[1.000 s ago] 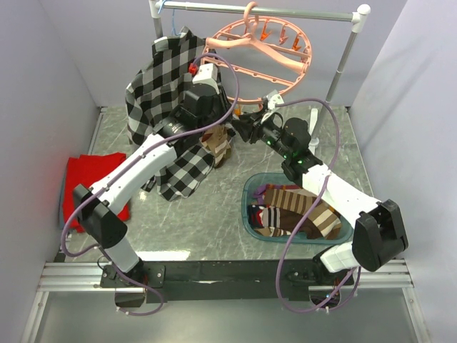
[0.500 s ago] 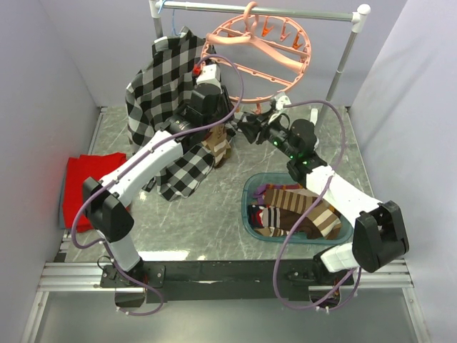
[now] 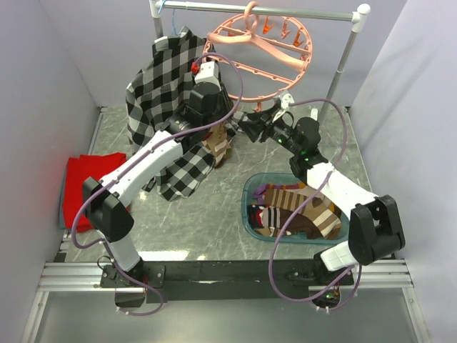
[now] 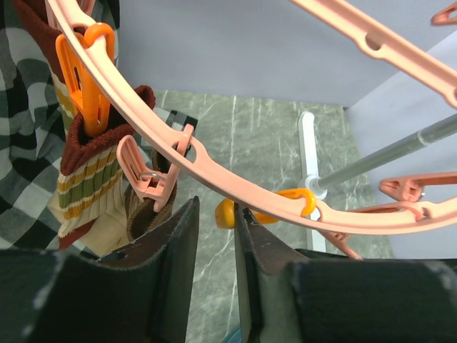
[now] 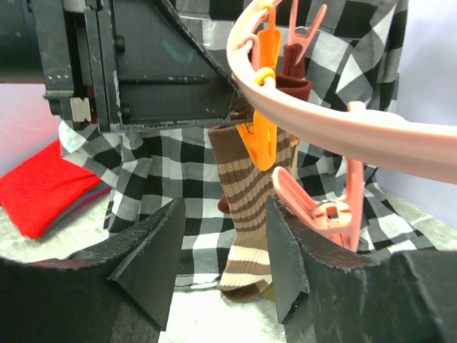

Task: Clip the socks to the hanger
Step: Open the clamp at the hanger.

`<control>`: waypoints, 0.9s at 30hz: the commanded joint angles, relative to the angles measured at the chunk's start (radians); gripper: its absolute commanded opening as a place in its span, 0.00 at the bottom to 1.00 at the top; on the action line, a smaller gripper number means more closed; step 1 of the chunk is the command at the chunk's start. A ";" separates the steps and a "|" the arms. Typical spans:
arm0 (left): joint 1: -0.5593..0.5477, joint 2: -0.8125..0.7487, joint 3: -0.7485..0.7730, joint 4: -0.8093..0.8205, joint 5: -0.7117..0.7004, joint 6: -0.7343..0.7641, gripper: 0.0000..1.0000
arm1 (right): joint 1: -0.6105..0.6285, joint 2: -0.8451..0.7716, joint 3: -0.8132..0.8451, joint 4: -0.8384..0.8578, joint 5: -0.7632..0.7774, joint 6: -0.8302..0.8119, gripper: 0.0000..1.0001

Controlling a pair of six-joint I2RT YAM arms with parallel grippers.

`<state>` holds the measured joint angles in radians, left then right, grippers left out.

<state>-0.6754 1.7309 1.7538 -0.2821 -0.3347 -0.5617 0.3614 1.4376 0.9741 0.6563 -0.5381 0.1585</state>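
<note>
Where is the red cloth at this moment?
In the top view, the red cloth lies at the left edge of the table, left of the plaid shirt, partly hidden behind the left arm.

Noted: striped sock (image 4: 86,179) clipped (orange clip (image 4: 89,71)) to hanger ring (image 4: 214,171), far left; left gripper (image 4: 216,214) fingers narrowly parted, near centre.
</note>
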 commanded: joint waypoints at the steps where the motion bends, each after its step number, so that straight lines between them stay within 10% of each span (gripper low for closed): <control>1: 0.005 -0.030 -0.017 0.103 -0.018 0.011 0.30 | -0.002 0.023 0.032 0.086 -0.033 -0.025 0.56; 27: 0.016 -0.005 0.153 -0.106 0.106 -0.027 0.18 | -0.001 0.156 0.077 0.307 -0.026 0.032 0.62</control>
<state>-0.6689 1.7336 1.8488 -0.3927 -0.2630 -0.5694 0.3618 1.5688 0.9886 0.8539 -0.5598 0.1699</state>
